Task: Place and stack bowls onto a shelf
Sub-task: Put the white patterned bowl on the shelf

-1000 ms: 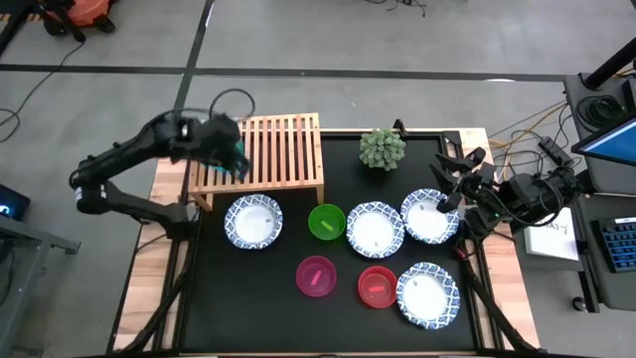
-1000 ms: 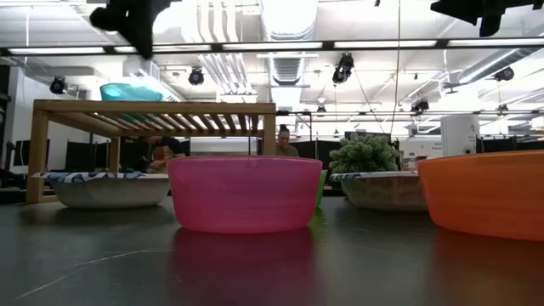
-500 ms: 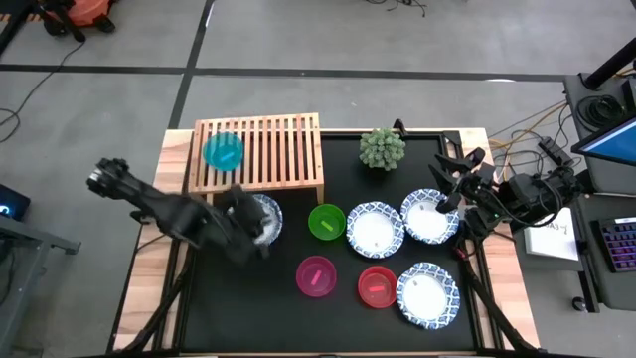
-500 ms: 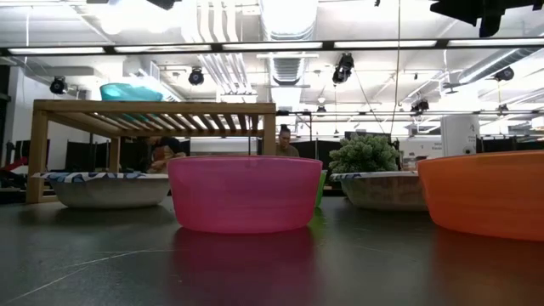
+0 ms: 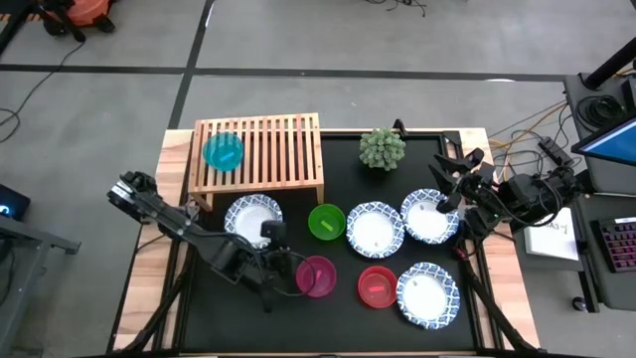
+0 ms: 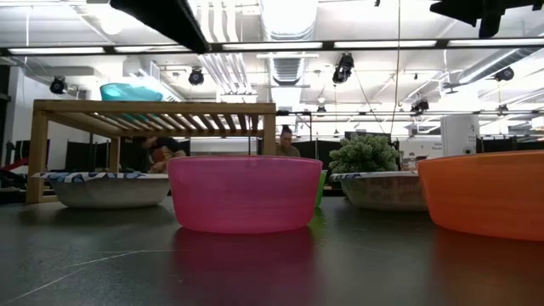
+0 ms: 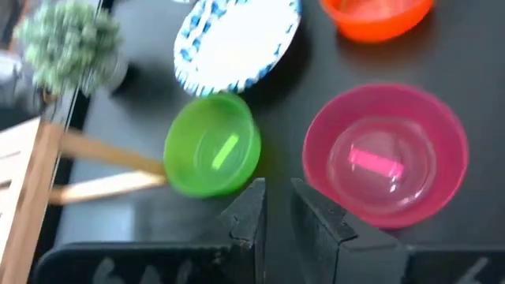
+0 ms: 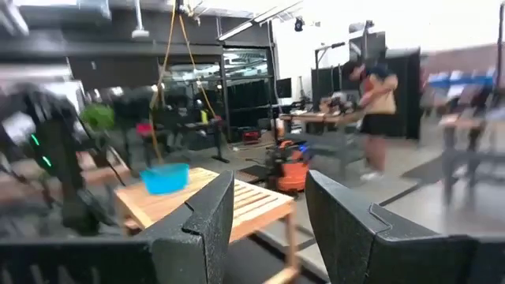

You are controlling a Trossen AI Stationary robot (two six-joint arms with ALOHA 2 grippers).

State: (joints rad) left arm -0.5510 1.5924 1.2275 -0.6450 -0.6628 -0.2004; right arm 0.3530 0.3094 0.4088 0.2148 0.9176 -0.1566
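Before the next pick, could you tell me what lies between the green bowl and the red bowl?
In the high view, only bare black mat lies between the green bowl and the red bowl; the pink bowl sits off to the side.

I see a small green potted plant (image 5: 382,148) at the far edge of the black mat (image 5: 343,313). Beyond the table, right side, a keyboard (image 5: 619,245) and cables (image 5: 527,127) sit by a monitor. Far left on the floor lies something orange (image 5: 87,10). People (image 8: 375,95) stand in the room behind.
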